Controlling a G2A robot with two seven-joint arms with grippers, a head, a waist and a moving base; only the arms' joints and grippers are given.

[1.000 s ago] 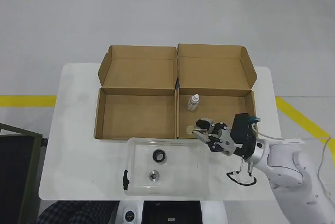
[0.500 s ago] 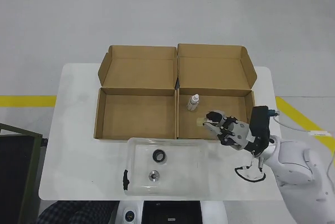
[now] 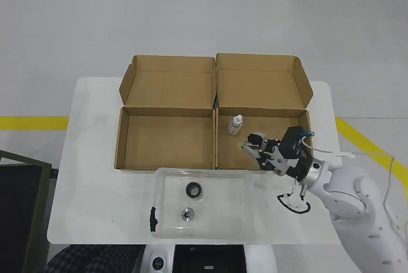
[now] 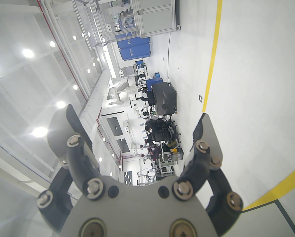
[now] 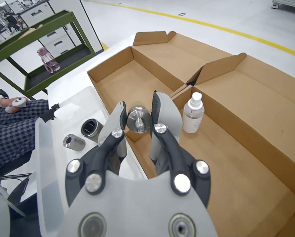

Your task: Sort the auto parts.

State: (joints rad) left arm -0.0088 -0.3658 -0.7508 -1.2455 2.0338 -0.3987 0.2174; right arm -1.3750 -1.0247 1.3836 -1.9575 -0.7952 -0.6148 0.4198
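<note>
Sitting on the white table (image 3: 88, 170), 2 open cardboard boxes (image 3: 164, 142) stand behind a clear bin (image 3: 217, 224). Over the right box (image 3: 272, 127), the right gripper (image 5: 138, 108) clamps a metal part (image 5: 137, 123) near a spray bottle (image 5: 193, 114). The left gripper (image 4: 137, 134) gapes, empty.

Two boxes sit side by side on the surface (image 3: 88, 170), the left box (image 3: 166, 143) touching the right box (image 3: 286, 130). The tray (image 3: 159, 205) lies just before them, with a ring part (image 3: 194, 190) and a cylinder part (image 3: 188, 215) in it. A bottle (image 3: 235, 124) stands upright in the right box. The right gripper (image 3: 253, 145) hangs over that box, before the bottle, with a metal part (image 5: 137, 120) between its fingers (image 5: 120, 122).
</note>
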